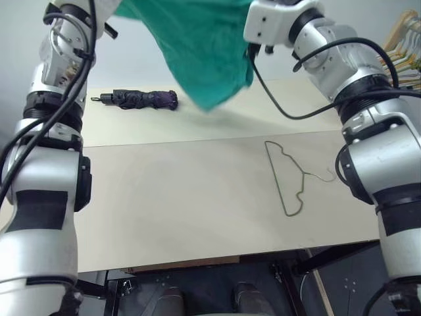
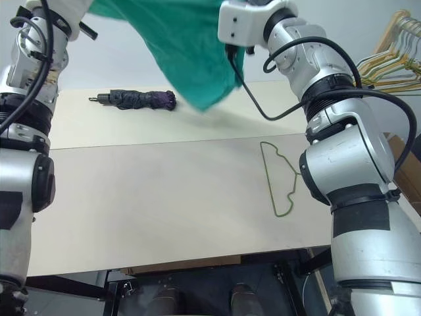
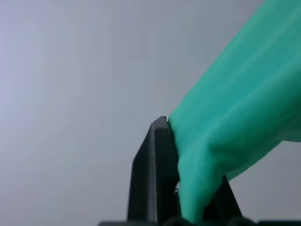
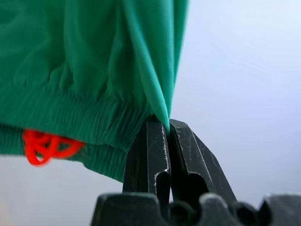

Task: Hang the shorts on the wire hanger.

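Observation:
The teal-green shorts (image 1: pixel 197 46) hang in the air above the far half of the table, stretched between my two raised arms. In the left wrist view my left gripper (image 3: pixel 171 125) is shut on a bunched edge of the shorts (image 3: pixel 235 117). My right gripper (image 4: pixel 168 123) is shut on the gathered waistband of the shorts (image 4: pixel 80 61), beside a looped orange-red drawstring (image 4: pixel 44 146). The wire hanger (image 1: pixel 286 178) lies flat on the table to the right, below and nearer than the shorts, its hook toward the right edge.
A dark purple folded umbrella (image 1: pixel 138 99) lies at the back left of the cream table (image 1: pixel 164 217). A bunch of coloured hangers (image 1: pixel 404 46) hangs at the far right. The table's front edge runs close below.

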`<action>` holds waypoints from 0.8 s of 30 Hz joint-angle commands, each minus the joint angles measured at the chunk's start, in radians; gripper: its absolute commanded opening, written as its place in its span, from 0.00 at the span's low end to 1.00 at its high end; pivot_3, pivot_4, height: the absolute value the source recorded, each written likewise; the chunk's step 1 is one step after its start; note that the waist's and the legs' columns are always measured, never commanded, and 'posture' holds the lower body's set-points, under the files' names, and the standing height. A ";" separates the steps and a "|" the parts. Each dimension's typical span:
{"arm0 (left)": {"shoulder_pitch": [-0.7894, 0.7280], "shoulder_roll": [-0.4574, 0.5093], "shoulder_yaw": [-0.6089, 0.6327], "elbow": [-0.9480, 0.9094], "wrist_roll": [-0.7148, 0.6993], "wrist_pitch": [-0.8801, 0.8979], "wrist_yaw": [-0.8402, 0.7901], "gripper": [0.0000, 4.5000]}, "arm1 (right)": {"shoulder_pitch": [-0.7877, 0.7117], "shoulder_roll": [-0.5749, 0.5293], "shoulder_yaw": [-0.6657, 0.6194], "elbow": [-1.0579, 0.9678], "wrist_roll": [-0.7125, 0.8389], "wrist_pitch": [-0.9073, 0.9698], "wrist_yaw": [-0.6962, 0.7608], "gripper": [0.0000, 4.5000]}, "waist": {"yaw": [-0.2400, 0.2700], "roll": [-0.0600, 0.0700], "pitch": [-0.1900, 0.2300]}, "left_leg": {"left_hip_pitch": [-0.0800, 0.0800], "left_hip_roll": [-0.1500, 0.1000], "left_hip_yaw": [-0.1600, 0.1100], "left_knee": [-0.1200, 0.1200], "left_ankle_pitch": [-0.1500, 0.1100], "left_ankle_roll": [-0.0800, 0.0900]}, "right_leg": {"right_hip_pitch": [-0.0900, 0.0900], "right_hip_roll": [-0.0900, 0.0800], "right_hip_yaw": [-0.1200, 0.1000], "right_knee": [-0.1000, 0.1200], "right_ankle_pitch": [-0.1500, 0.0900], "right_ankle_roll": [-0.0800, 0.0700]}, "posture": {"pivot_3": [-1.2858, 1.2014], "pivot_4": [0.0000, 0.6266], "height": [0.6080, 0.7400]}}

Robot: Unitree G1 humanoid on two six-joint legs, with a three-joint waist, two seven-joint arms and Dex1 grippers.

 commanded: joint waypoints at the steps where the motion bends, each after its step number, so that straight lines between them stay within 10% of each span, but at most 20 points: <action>1: 0.037 0.044 0.008 -0.015 0.015 -0.112 0.004 0.00 | 0.041 -0.074 -0.042 0.037 -0.003 -0.076 -0.035 0.00 | 0.007 0.000 0.000 | 0.000 0.000 0.000 0.000 0.000 0.000 | 0.001 0.000 0.000 -0.001 0.000 0.000 | 0.53 0.00 1.00; 14: 1.057 0.286 0.119 -0.983 -0.300 -0.026 -0.673 0.00 | 0.626 -0.229 0.025 -0.162 -0.045 -0.585 0.317 0.00 | -0.062 0.001 -0.001 | 0.016 0.001 -0.001 0.004 0.002 0.002 | 0.021 0.000 0.001 -0.004 0.005 0.002 | 0.52 0.01 1.00; 24: 1.525 0.575 0.216 -1.306 -0.513 0.065 -1.084 0.00 | 0.821 -0.313 0.007 -0.322 -0.093 -0.638 0.346 0.00 | -0.094 0.002 0.000 | 0.054 0.001 0.002 0.000 -0.006 0.017 | 0.057 0.002 0.004 -0.014 0.000 0.002 | 0.52 0.04 1.00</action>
